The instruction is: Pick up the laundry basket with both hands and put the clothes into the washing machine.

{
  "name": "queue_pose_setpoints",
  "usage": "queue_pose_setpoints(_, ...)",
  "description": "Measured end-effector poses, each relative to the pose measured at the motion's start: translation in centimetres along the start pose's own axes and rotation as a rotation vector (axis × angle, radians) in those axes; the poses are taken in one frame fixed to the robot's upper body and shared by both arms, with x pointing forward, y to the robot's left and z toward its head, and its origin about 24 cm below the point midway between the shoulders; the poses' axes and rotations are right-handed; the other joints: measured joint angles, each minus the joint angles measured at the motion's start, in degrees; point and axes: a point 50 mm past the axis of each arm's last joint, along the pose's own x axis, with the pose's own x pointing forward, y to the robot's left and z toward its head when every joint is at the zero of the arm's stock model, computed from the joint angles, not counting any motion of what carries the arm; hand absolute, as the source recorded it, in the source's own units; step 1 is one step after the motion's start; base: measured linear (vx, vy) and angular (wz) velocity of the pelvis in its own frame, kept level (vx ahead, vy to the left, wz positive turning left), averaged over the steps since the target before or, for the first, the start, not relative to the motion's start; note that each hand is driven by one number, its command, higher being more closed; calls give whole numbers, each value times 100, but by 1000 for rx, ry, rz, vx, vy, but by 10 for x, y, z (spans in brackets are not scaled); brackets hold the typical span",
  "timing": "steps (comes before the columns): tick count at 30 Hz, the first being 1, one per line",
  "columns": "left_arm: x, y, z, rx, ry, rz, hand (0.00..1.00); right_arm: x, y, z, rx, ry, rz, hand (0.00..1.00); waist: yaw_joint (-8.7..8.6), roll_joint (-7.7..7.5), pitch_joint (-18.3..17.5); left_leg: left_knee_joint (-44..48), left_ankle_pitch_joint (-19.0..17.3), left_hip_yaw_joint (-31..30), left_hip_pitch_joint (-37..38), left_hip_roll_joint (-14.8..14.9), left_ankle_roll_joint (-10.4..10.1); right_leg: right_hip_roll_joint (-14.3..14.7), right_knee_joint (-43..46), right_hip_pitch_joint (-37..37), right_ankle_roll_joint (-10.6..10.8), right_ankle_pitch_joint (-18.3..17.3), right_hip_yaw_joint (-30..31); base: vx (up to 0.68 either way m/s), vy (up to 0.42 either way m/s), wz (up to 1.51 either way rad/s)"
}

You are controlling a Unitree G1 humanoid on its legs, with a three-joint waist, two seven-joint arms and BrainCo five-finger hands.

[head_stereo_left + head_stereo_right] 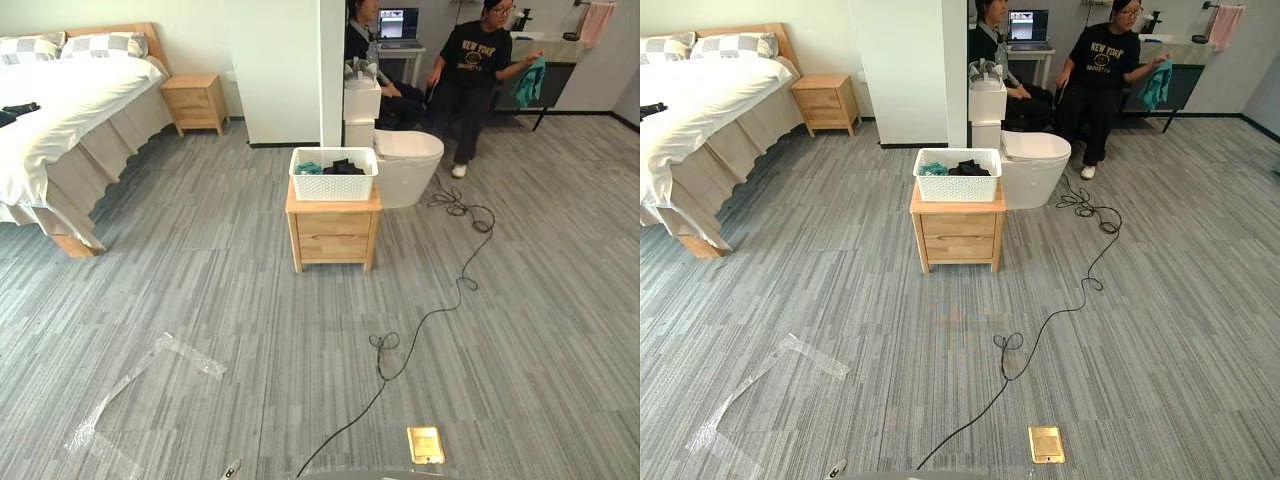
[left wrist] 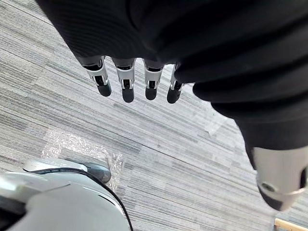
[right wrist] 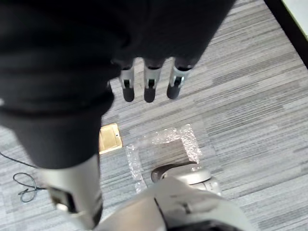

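A white perforated laundry basket [image 1: 333,180] stands on a small wooden nightstand [image 1: 333,232] in the middle of the room, a few steps ahead of me. Dark clothes [image 1: 345,167] and a teal piece [image 1: 309,168] lie inside it. Just behind the nightstand is a white rounded fixture [image 1: 408,165] with a white box [image 1: 361,100] beside it. My left hand [image 2: 126,79] hangs over the grey floor with straight fingers and holds nothing. My right hand [image 3: 150,84] hangs the same way, open and far from the basket.
A bed [image 1: 60,110] and a second nightstand [image 1: 195,102] stand at the far left. A white wall pillar [image 1: 285,70] rises behind the basket. Two people [image 1: 480,70] are at the back right. A brass floor plate [image 1: 425,444] and clear tape [image 1: 150,370] lie on the floor near me.
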Motion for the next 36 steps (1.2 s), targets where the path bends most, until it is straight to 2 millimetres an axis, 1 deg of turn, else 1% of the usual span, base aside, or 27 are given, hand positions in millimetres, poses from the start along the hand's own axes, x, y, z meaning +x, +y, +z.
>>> queue_pose_setpoints(2, 1, -4, 6, -15, -9, -20, 0, 0, 3, 7, 20, -15, 6, 0, -3, 3, 33, -24, -3, 20, 50, 12, -4, 14, -90, 78, 18, 9, -2, 63, -28, -2)
queue_pose_setpoints(5, 1, -13, 9, -38, -15, -47, 0, 0, 6, 16, 39, -31, 13, 0, 0, 28, 67, -96, -3, 55, 119, 35, -8, 38, -131, 125, 39, 6, 1, 42, -32, -4)
queue_pose_setpoints(6, 1, -16, 8, -43, -10, -54, 0, 0, 7, 19, 39, -34, 15, 0, -9, 33, 81, -96, -5, 59, 131, 38, -11, 40, -139, 141, 65, 6, 1, 25, -28, -3)
queue_pose_setpoints(7, 0, -22, 8, -49, -5, -70, 0, 0, 8, 22, 39, -42, 19, 0, -11, 40, 119, -98, -21, 67, 170, 47, -35, 44, -148, 183, 136, -9, 1, 10, -26, -3)
queue_pose_setpoints(11, 0, -26, 11, -48, -16, -94, 0, 0, 13, 31, 56, -60, 30, 0, -16, 34, 161, -98, -40, 119, 223, 67, -64, 56, -149, 222, 162, -15, 26, -3, -26, -6)
queue_pose_setpoints(14, 1, -28, 14, -46, -22, -101, 0, 0, 13, 32, 58, -62, 30, 0, -1, 31, 190, -99, -41, 120, 223, 67, -63, 56, -151, 222, 161, -15, 24, 0, 0, 0)
queue_pose_setpoints(25, 1, -28, 13, -42, -13, -114, 0, 0, 13, 32, 69, -62, 32, 0, 6, 29, 190, -109, -42, 159, 231, 68, -62, 59, -152, 214, 156, -12, 57, -3, -5, -1)
queue_pose_setpoints(30, 1, -27, 13, -44, -14, -114, 0, 0, 13, 33, 71, -64, 33, 0, 21, 23, 197, -113, -45, 289, 226, 76, -63, 79, -152, 160, 116, 16, 190, -11, -17, -13)
queue_pose_setpoints(34, 1, -29, 15, -60, -21, -117, 0, -1, 20, 40, 177, -69, 54, 0, 20, 30, 346, -113, -49, 447, 314, 89, -64, 102, -100, 174, 94, 51, 336, -20, -17, -20)
queue_pose_setpoints(36, 1, -29, 16, -79, -23, -118, 0, -2, 26, 41, 243, -66, 72, 0, 2, 8, 408, -111, -98, 457, 301, 85, -50, 92, 169, 59, 224, -52, 327, -43, -18, -5)
